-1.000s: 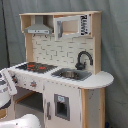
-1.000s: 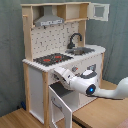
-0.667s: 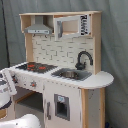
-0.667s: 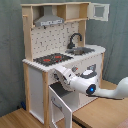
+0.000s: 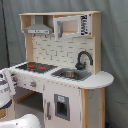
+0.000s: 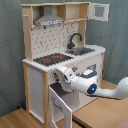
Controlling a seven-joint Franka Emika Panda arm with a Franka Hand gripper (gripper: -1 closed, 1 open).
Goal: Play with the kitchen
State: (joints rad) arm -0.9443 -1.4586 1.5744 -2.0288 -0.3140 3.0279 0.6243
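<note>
The kitchen (image 5: pixel 60 75) is a tall white and light-wood toy with a black-red hob (image 5: pixel 35 66), a black faucet (image 5: pixel 84 59) over the sink (image 5: pixel 70 75), a grey hood (image 5: pixel 37 27) and a small microwave (image 5: pixel 72 25). In the second exterior view the kitchen (image 6: pixel 65 50) has its lower oven door (image 6: pixel 61 107) swung open. My gripper (image 6: pixel 60 76) sits right at the front panel below the hob (image 6: pixel 50 59), above that open door. In the first exterior view the gripper (image 5: pixel 6 86) shows only at the left edge, beside the knob panel.
A closed lower door with a dark window (image 5: pixel 61 106) is under the sink. The white arm (image 6: pixel 95 87) reaches in from the second exterior view's lower right over a wooden table top (image 6: pixel 105 112). A grey curtain (image 5: pixel 115 50) hangs behind.
</note>
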